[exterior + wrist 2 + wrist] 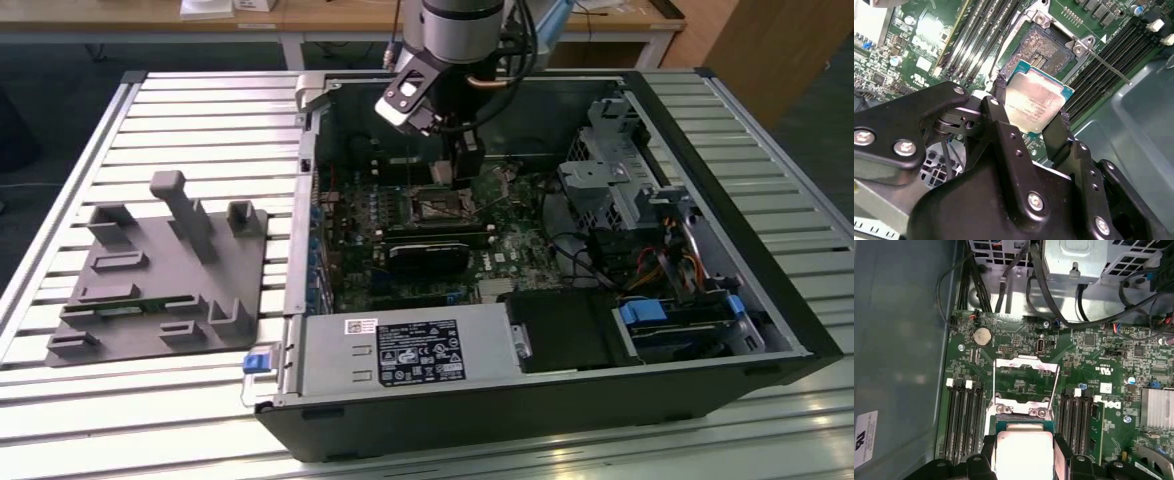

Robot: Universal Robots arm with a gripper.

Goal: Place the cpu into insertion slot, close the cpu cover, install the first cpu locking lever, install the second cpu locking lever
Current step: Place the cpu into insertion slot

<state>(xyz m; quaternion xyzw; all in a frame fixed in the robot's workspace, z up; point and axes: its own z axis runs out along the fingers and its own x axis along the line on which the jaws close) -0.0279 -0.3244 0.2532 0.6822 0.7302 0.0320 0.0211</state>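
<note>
In both wrist views my gripper is shut on the cpu, a flat silver square pinched at two opposite edges by the black fingers. The cpu hangs tilted just above and partly over the insertion slot, whose dark pin field lies bare. The cpu cover stands swung open on the slot's far side. A thin locking lever sticks out beside the slot. In the exterior view the gripper is down inside the computer case, just behind the insertion slot.
Long memory slots flank the socket. A black card, a power supply and a drive cage crowd the case. Cables hang near the board. A grey fixture plate lies outside the case at the exterior view's left.
</note>
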